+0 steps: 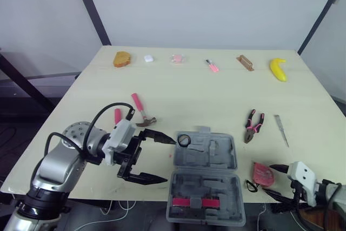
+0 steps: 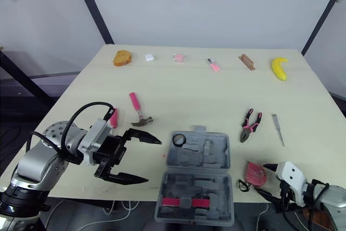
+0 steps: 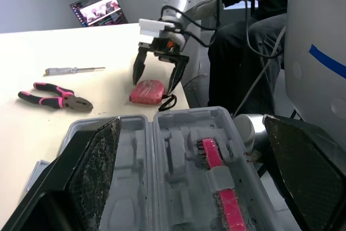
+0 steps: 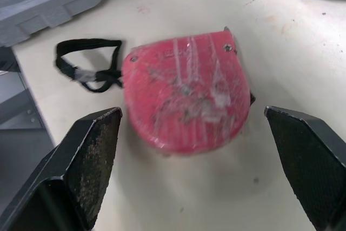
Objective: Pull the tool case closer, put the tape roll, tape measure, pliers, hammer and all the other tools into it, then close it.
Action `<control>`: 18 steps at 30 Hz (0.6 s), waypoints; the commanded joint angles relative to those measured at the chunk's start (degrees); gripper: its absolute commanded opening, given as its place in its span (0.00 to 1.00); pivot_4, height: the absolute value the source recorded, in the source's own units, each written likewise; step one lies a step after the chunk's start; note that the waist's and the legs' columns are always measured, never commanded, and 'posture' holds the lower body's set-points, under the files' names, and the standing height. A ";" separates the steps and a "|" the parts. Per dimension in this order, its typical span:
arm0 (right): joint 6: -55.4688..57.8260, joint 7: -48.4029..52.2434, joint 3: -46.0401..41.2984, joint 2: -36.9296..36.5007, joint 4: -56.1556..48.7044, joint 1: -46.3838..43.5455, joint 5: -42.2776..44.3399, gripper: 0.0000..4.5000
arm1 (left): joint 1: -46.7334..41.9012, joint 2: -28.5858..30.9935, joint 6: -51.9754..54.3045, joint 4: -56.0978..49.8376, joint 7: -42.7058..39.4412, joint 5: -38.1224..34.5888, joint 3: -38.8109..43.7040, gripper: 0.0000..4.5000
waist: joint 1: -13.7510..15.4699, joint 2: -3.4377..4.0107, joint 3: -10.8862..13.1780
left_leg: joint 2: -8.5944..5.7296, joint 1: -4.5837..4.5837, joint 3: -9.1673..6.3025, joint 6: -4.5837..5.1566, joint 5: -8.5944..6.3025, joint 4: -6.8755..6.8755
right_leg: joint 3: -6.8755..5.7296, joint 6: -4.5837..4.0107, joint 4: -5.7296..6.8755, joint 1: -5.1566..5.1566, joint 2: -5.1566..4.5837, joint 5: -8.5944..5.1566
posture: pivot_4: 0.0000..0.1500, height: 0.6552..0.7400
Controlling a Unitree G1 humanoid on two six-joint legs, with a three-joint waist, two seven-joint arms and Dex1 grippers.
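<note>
The grey tool case (image 1: 204, 179) lies open at the table's front edge, with a pink-handled tool (image 1: 194, 202) in its near half. A black tape roll (image 1: 184, 140) sits at its far left corner. My left gripper (image 1: 168, 159) is open just left of the case, its fingers (image 3: 97, 155) pointing at it. The red tape measure (image 4: 186, 93) lies right of the case, between the open fingers (image 4: 86, 155) of my right gripper (image 1: 272, 187). Pliers (image 1: 253, 125) and a screwdriver (image 1: 281, 130) lie farther back, the pink-handled hammer (image 1: 142, 111) to the left.
Another pink-handled item (image 1: 117, 116) lies left of the hammer. Along the back edge stand an orange lump (image 1: 122, 58), a white piece (image 1: 148, 58), a pink piece (image 1: 177, 58), a pink pen (image 1: 211, 66), a brown block (image 1: 245, 62) and a banana (image 1: 278, 69).
</note>
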 commanded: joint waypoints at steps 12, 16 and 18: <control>-5.74 1.68 0.67 -0.29 4.45 -2.26 0.18 0.65 | 1.17 0.60 -0.99 -1.24 -0.36 -0.53 0.92 1.00 | 0.02 0.00 0.00 | 0.01 0.00 0.02 0.00 0.00 0.00 | 0.01 0.00 0.00 0.00 0.00 0.00 | 1.00 1.00; -6.59 2.53 0.20 -1.09 4.51 -2.42 0.73 0.65 | 1.87 0.53 -1.63 -0.89 -0.51 -0.24 1.01 1.00 | 0.02 0.00 0.00 | 0.01 0.01 0.03 0.00 0.00 0.00 | 0.02 0.00 0.00 0.00 0.00 0.00 | 1.00 1.00; -6.92 3.12 0.03 -1.86 3.94 -2.65 0.85 0.65 | 1.95 0.31 -1.63 -0.78 -0.16 -0.42 1.11 1.00 | 0.08 0.00 0.00 | 0.01 0.00 0.03 0.00 0.00 0.00 | 0.02 0.00 0.00 0.00 0.00 0.00 | 1.00 1.00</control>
